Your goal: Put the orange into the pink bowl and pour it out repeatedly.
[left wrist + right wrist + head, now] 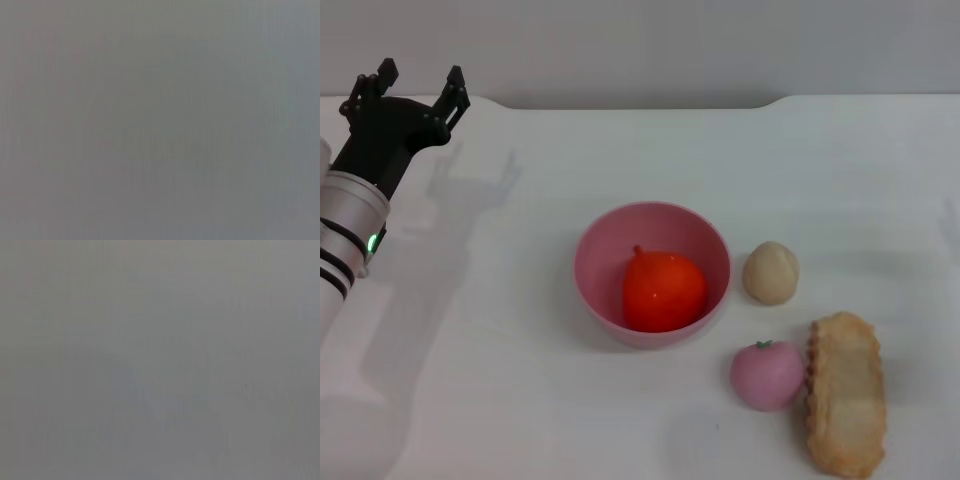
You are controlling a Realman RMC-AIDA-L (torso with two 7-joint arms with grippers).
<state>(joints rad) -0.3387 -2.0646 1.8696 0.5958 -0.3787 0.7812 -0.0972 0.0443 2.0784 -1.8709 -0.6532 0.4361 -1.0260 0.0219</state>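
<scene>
The orange (665, 291) has a glossy, smooth skin that looks like plastic, with a soft sheen across its top. The pink bowl (652, 272) around it is smooth plastic, duller than the fruit. At the bowl's 3 o'clock a beige ball (770, 272) looks matt and faintly grainy. The pink fruit (767, 375) is matt. The bread piece (845, 393) is rough and crusty. The white surface (500, 350) is matt. The left claw (417, 89) is matt black; behind it the arm is brushed metal.

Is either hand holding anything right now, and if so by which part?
Nothing is held. The left hand is open and empty, far from the orange in the pink bowl. The right hand is out of view.
</scene>
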